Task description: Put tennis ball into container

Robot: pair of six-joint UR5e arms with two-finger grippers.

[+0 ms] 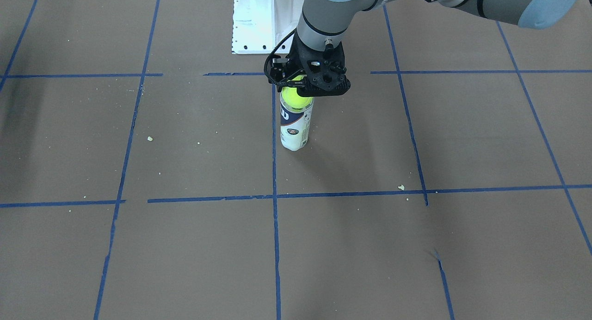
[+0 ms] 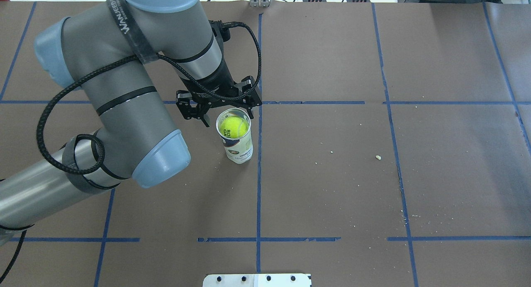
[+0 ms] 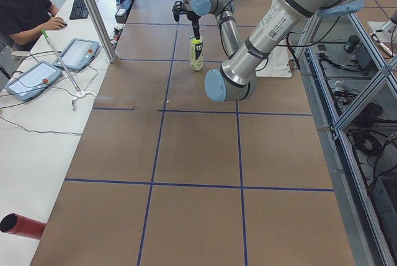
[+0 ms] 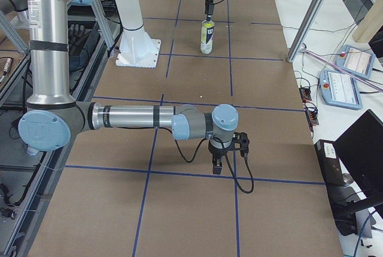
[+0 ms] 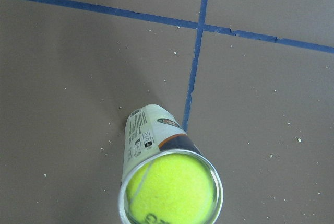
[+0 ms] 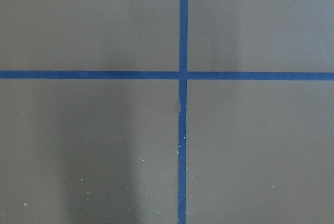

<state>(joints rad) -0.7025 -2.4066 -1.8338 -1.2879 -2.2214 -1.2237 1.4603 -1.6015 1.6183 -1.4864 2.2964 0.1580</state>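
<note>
Now | tennis ball (image 2: 234, 127) sat in the upright container's (image 2: 239, 148) mouth | left gripper (image 2: 228, 117) hung just above the container, fingers spread, empty | right gripper (image 4: 230, 162) was well apart from the container, spread or pressed together: cannot tell

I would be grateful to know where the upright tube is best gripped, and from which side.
Probably mid-wall on the container, approached level from the side rather than from above: it stands upright and round, and the tennis ball fills its mouth, leaving no room inside the rim.

Brown table (image 2: 332, 187), blue tape grid (image 2: 258, 195), upright container (image 2: 239, 148), scattered crumbs (image 2: 378, 157)
</note>
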